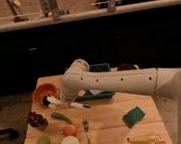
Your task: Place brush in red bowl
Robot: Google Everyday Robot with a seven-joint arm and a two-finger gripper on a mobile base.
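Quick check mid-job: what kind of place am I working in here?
Probably a kitchen-like test area: a wooden table set with a fork and a banana, and a dark counter behind. The gripper is up above the table, near the red bowl.

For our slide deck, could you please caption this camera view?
Shut gripper in the air, near the red bowl on the wooden table.

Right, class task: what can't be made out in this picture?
Camera view:
Hand, raised near the red bowl: hidden behind the arm; whether it grips the brush is unclear.
Green tray: contents covered by the arm.
Dark bowl behind the arm: mostly covered.
Dark clump, front left: too blurred to name.
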